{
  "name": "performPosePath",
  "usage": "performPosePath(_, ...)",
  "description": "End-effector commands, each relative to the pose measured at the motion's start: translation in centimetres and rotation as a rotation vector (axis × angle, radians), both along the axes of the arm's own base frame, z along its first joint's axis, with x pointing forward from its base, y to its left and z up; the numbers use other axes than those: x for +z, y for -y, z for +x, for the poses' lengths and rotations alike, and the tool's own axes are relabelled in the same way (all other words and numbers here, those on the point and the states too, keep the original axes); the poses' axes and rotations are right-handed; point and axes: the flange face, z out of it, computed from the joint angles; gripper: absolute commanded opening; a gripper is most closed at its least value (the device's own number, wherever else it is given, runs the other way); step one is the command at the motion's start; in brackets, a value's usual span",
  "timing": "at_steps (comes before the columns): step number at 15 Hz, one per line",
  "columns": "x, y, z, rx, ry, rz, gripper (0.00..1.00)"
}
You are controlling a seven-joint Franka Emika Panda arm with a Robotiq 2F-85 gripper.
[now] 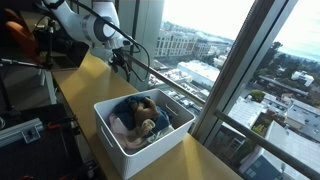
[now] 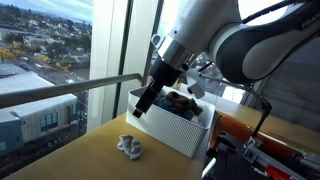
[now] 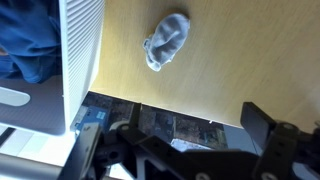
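Claw (image 2: 145,106) wide, empty, hovering mid-frame near grey sock (image 2: 129,147) on tabletop (image 2: 90,162), beside white bin (image 2: 172,132). Likely reach-for-sock stage; next needs centring over sock, then descent.

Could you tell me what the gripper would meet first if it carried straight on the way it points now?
Probably the light wooden tabletop, close to the small crumpled grey cloth beside the white plastic bin; the open gripper points down, though depth is unclear.
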Motion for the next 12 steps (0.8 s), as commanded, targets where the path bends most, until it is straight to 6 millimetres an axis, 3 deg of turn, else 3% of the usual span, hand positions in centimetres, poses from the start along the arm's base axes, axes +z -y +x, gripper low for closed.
performPosePath(1, -3.6, -2.0, 3.2, -0.009, -0.053, -0.006, 1.0)
performPosePath(7, -10.2, -1.0, 8.5, -0.059, -0.117, -0.057, 1.0)
performPosePath(12, -15.8, -0.6, 9.6, -0.087, -0.182, -0.099, 1.0)
